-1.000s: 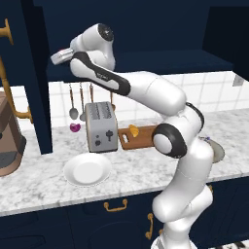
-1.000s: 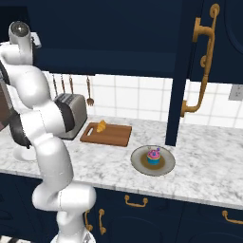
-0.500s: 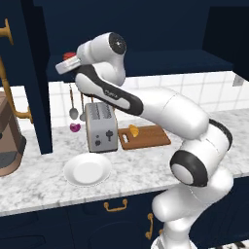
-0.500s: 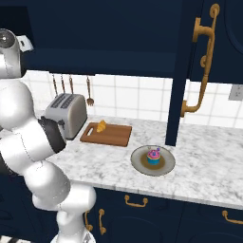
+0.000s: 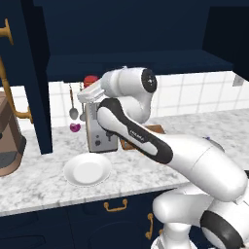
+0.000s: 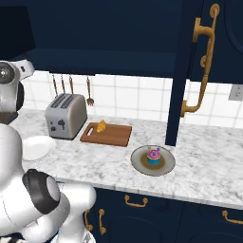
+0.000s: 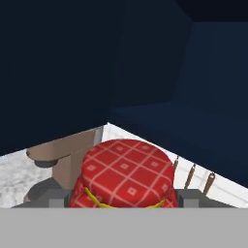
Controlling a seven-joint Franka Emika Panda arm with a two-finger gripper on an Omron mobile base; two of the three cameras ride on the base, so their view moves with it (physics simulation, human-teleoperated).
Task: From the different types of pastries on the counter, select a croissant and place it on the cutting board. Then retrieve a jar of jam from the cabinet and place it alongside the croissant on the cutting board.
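— Since a second ago the arm has swung right and lower across the left base view; what does the gripper (image 7: 124,206) carry?

— The jar of jam (image 7: 124,175), red with a checked top. In the hand view it sits right between the two finger tips, one on each side at its lower edge, filling the gap. The jaws stand partly closed, clamped on the jar.

— Where is it in the kitchen?

— In the left base view the jar (image 5: 90,80) shows at the hand's tip, in the air above the toaster (image 5: 98,137), just under the front edge of the cabinet (image 5: 131,61) shelf.

— And the counter (image 6: 199,163)?

— From the right base view, near the front edge lies a grey plate (image 6: 153,160) with the cupcake (image 6: 153,155). At the left is a white plate (image 6: 34,147). Behind, toward the back edge, the cutting board (image 6: 107,134) lies beside the toaster, with the croissant (image 6: 101,126) on its left part. Utensils (image 6: 89,90) hang on the tiled wall.
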